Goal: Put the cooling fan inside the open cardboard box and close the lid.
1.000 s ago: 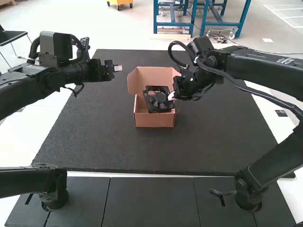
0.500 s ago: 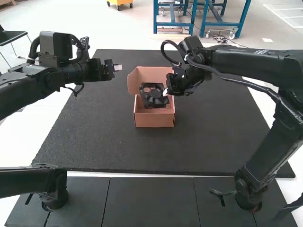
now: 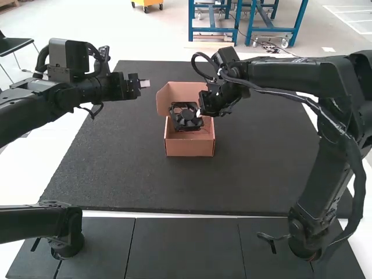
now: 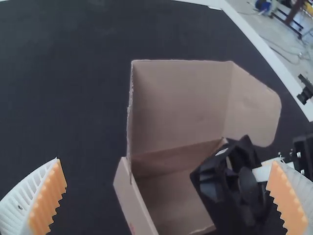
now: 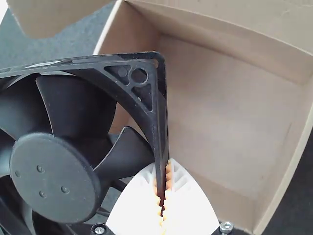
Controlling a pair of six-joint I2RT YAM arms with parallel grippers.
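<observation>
The open cardboard box (image 3: pixel 189 141) stands mid-mat, its lid (image 3: pixel 179 96) upright at the back. The black cooling fan (image 3: pixel 185 115) hangs tilted over the box's opening, partly above the rim. My right gripper (image 3: pixel 204 108) is shut on the fan's frame edge; in the right wrist view the fingers (image 5: pixel 172 182) pinch the thin frame of the fan (image 5: pixel 68 147) above the box's bare inside (image 5: pixel 234 122). My left gripper (image 3: pixel 137 86) hovers open to the left of the lid, holding nothing. In the left wrist view its pads (image 4: pixel 48 195) frame the box (image 4: pixel 171 142) and fan (image 4: pixel 234 178).
The box sits on a black rubber mat (image 3: pixel 116 168) with white table edges (image 3: pixel 23 157) to the left and right. Free mat lies in front of and on both sides of the box.
My right gripper has carried the fan leftward and slightly back, from the box's right side to over its opening. The left arm has not moved.
</observation>
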